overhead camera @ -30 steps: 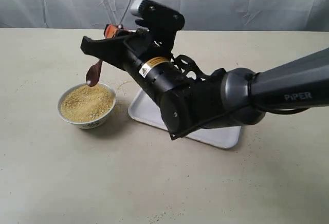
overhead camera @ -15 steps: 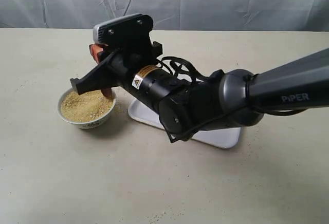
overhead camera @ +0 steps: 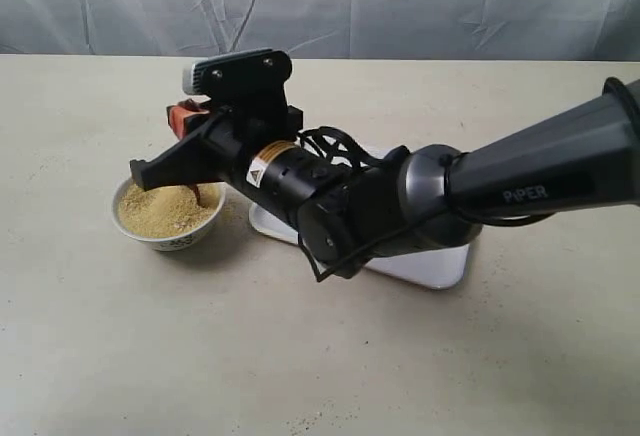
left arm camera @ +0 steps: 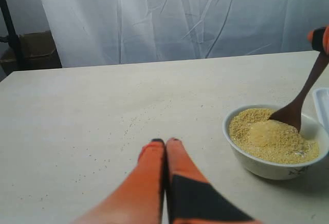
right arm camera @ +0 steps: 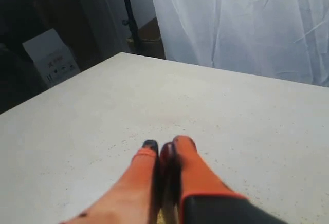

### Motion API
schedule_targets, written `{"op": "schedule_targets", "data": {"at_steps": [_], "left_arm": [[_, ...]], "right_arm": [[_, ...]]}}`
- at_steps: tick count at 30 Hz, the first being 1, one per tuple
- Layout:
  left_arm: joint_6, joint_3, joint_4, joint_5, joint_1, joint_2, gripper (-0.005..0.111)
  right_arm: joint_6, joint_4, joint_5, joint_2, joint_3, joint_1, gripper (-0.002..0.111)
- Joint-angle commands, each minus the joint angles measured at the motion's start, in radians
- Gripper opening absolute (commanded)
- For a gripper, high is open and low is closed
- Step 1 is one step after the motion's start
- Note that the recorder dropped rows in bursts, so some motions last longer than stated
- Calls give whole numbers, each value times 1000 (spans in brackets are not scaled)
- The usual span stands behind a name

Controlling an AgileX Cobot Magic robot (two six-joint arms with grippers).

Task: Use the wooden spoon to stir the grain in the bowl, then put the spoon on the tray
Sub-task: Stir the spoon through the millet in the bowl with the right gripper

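Note:
The small white bowl point(overhead camera: 160, 238) holds a heap of yellow-tan grain point(overhead camera: 160, 209). My right gripper point(overhead camera: 184, 117) hangs above the bowl's far right rim, shut on the handle of the dark wooden spoon point(overhead camera: 207, 195). The spoon's round end is dug into the grain at the bowl's right side. The left wrist view shows the same bowl point(left arm camera: 267, 165), grain point(left arm camera: 259, 136) and slanting spoon point(left arm camera: 297, 108). In the right wrist view the dark spoon handle point(right arm camera: 169, 168) sits between the fingers of the right gripper point(right arm camera: 165, 148). My left gripper point(left arm camera: 165, 142) is shut and empty, well above the table. The white tray point(overhead camera: 432, 263) lies right of the bowl, mostly behind the right arm.
The bulky black right arm point(overhead camera: 400, 201) stretches across the tray from the right. Scattered grains dot the beige table point(overhead camera: 300, 356). A white curtain point(overhead camera: 400, 6) hangs behind the table's far edge.
The right gripper has come down and tilted. The spoon's round end, which hung above the bowl's rim, is now pushed into the grain.

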Motion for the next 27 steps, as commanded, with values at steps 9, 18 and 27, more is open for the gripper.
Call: {"op": "schedule_targets", "data": {"at_steps": [9, 18, 27], "left_arm": [[0, 5, 2, -13, 2, -5, 0], [0, 5, 2, -13, 2, -5, 0], [0, 5, 2, -13, 2, -5, 0]], "right_arm": [[19, -85, -5, -33, -34, -5, -1], [30, -117, 13, -64, -34, 36, -1], [1, -54, 9, 30, -34, 50, -1]]}}
